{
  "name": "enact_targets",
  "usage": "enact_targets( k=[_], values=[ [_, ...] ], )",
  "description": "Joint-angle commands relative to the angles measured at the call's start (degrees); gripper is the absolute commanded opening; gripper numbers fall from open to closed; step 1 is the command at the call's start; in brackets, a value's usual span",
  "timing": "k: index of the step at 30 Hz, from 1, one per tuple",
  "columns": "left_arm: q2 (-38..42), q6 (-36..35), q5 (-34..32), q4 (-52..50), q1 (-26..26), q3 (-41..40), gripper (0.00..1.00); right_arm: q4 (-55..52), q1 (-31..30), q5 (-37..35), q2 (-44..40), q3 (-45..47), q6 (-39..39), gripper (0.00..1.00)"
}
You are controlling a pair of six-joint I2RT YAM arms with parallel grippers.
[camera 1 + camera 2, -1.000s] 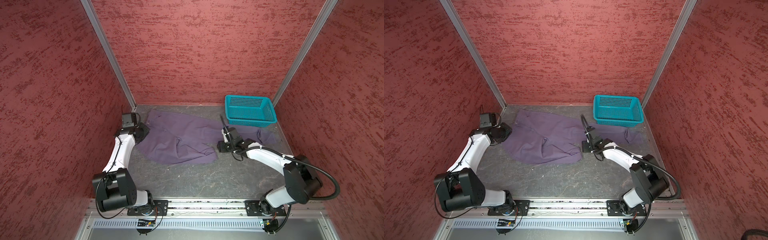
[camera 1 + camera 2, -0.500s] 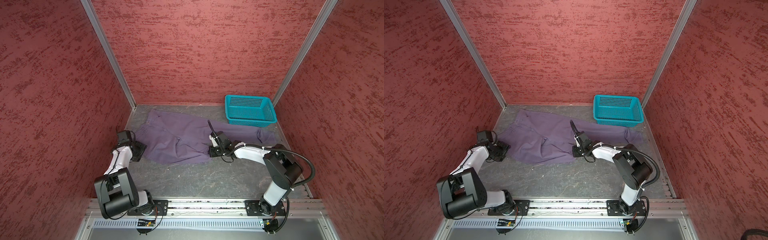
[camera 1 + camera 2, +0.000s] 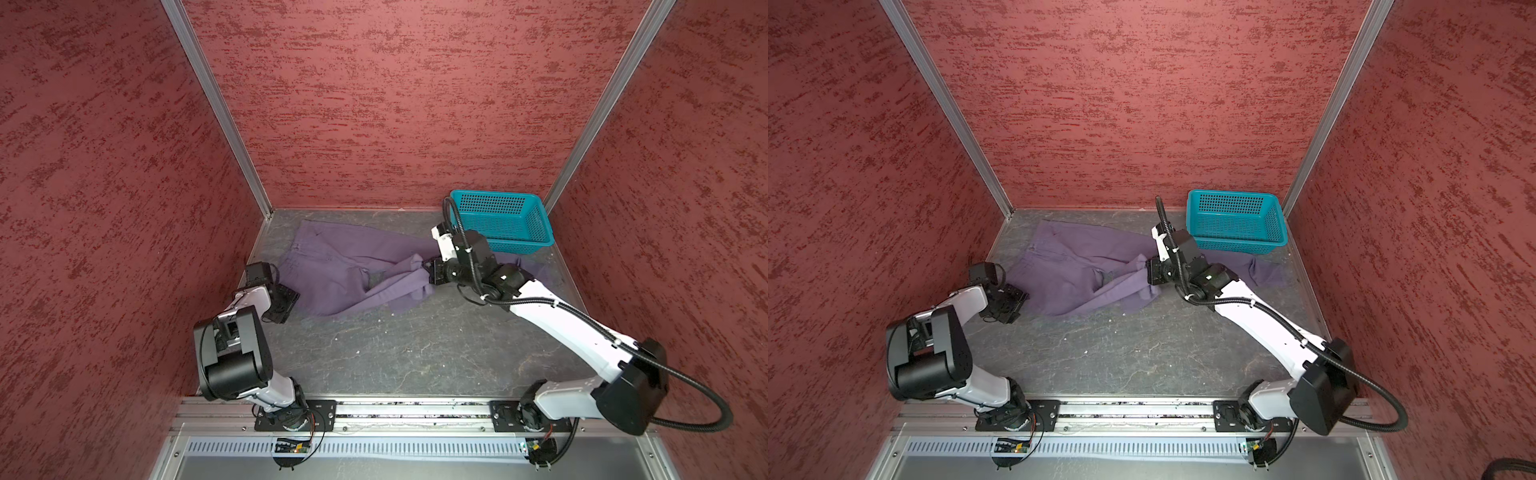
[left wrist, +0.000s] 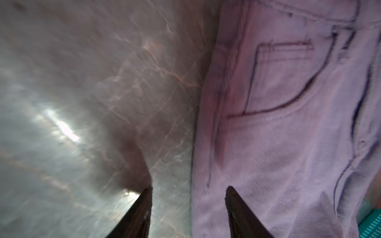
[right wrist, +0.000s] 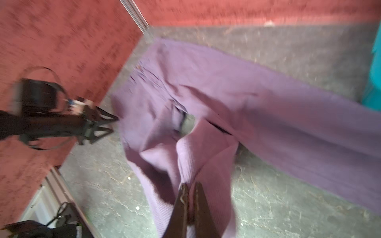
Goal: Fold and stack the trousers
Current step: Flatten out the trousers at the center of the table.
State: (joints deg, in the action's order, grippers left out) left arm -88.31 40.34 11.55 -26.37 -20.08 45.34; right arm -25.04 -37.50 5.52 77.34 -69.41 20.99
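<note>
item: trousers, dusty purple, soft cloth. count: one pair.
location: spread on the far half of the bench, waistband toward the far left corner. one leg runs right and ends just in front of the basket; the other is bunched and raised near the middle.

held by: right claw, fingers together, clamped on a fold of the raised leg. in both top views the cloth is pulled up into a ridge at the tips.

attending: left claw, fingers apart and gripping nothing. it straddles the hip-side edge by a front pocket, one finger over bare bench, the other over cloth. whether the tips touch the cloth cannot be told.

step in hand, as judged: the first fold, lengthwise, one leg being brought onto the other. nothing is folded flat or stacked yet.

next move calls for: the left claw to close on the waist edge and anchor it. the right claw must carry its leg across until the legs line up, then let go without dragging the pile.

surroundings: basket, teal, perforated, nothing seen inside, far right corner. count: one.
arms: two. claws: two. bench: one.
</note>
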Motion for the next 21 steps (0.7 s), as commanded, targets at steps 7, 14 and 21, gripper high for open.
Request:
enact_targets(
  k=[7, 14, 21],
  values=[
    [-5.13, 0.89, -1.17, 2.95, 2.67, 4.84, 0.37, -4.54, -1.89, 8.60, -2.41, -1.10, -2.10, 0.07],
    [-4.72, -0.08, -2.66, 1.07, 1.33, 6.89, 0.24, -5.27, -11.42, 19.16, 5.62, 7.46, -1.22, 0.27],
    [-3.17, -0.79, -3.03, -0.40, -0.05, 7.30, 0.28, -6.23, -7.94, 11.17, 3.04, 10.50, -5.01, 0.66]
  ],
)
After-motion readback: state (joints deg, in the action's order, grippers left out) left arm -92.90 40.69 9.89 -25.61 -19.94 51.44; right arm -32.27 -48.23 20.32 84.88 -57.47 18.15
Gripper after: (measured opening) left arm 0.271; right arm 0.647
